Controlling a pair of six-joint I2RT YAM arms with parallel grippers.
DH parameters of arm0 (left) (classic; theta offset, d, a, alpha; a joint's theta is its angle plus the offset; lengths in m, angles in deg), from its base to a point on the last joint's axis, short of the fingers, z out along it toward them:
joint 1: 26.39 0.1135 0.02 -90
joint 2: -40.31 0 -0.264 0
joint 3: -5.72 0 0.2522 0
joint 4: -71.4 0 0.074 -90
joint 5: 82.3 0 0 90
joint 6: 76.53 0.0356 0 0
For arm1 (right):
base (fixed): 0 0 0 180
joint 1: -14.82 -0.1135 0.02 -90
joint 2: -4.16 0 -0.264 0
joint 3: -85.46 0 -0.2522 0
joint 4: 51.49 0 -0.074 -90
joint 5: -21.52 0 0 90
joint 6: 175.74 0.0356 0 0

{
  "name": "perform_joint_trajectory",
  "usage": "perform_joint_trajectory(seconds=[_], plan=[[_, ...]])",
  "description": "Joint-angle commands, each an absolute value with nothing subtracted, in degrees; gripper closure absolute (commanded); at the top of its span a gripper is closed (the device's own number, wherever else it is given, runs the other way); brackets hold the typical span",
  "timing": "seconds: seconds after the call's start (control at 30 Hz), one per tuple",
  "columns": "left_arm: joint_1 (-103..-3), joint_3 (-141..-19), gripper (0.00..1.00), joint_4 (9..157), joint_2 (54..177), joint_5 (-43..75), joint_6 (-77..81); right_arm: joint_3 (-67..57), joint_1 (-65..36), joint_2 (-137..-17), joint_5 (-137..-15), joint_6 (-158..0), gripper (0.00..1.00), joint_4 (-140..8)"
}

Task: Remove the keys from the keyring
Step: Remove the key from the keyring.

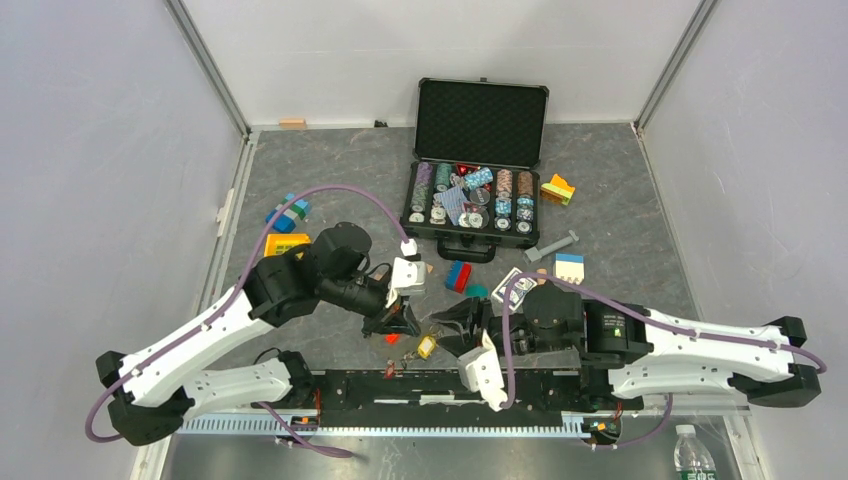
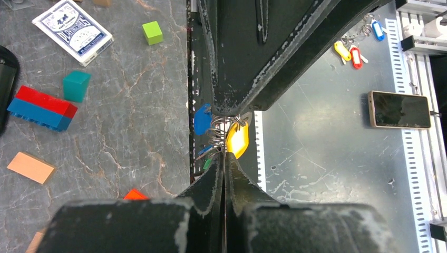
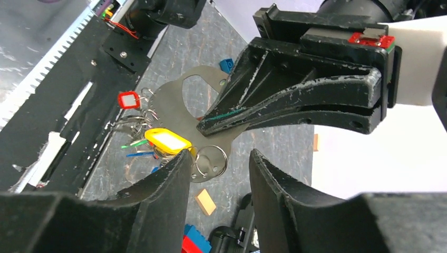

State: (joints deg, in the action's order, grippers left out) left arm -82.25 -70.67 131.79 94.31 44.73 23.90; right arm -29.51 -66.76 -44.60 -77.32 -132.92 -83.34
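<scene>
My left gripper (image 1: 400, 322) is shut on a flat silver plate (image 3: 176, 100) that the key bundle hangs from; in the left wrist view its fingertips (image 2: 225, 158) pinch the plate edge-on. Below the plate dangle the keys, with a yellow tag (image 3: 167, 141), a red tag (image 3: 128, 99) and a blue tag (image 2: 202, 118). A wire keyring (image 3: 211, 161) hangs at the plate's lower end. My right gripper (image 3: 221, 155) is open just under it. Its left fingertip touches the ring and nothing sits between its fingers. The bundle hangs above the table's near edge (image 1: 427, 347).
An open case of poker chips (image 1: 480, 130) stands at the back. A card deck (image 2: 73, 30), a red and blue block (image 2: 39, 107), a teal block (image 2: 76, 86) and a green cube (image 2: 153, 32) lie nearby. A phone (image 2: 399, 109) and another key bunch (image 2: 356, 50) lie below the table edge.
</scene>
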Motion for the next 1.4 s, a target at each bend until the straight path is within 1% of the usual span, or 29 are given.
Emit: perform_joint_trajectory(seconds=[0.0,0.3,0.43,0.5,0.73,0.83,0.9,0.97,1.1,1.37], plan=[[-82.37,-74.31,0.98,134.15,95.16,48.44,27.24,-25.69,-66.84,-45.22,-81.08,-131.12,0.50,-84.94],[-82.32,-74.40,0.98,134.73,95.34,50.63,27.99,-23.71,-66.83,-48.53,-82.11,-130.39,0.47,-87.35],[-82.35,-74.24,0.98,134.73,95.32,51.33,28.27,-23.13,-66.83,-50.38,-81.41,-130.44,0.48,-88.66],[-82.37,-74.15,0.98,134.73,95.24,51.40,28.26,-22.78,-66.79,-50.93,-81.22,-130.48,0.52,-89.02],[-82.32,-74.04,0.98,134.73,94.97,50.51,28.34,-23.21,-66.83,-49.62,-80.96,-130.16,0.71,-88.56],[-82.35,-74.12,0.98,134.77,95.02,50.15,28.39,-23.47,-66.85,-48.81,-81.00,-130.04,0.74,-88.74],[-82.33,-74.22,0.98,134.73,95.05,50.15,28.32,-23.77,-66.83,-48.32,-80.96,-130.02,0.73,-88.68],[-82.36,-74.39,0.98,134.73,95.11,50.15,28.31,-24.11,-66.83,-47.97,-80.63,-129.95,0.63,-88.58],[-82.38,-74.48,0.98,134.75,95.07,50.13,28.15,-24.82,-66.83,-47.03,-80.85,-129.71,0.55,-88.55],[-82.33,-74.48,0.98,134.73,95.06,50.45,28.50,-27.18,-66.83,-43.58,-80.82,-130.01,0.54,-88.37]])
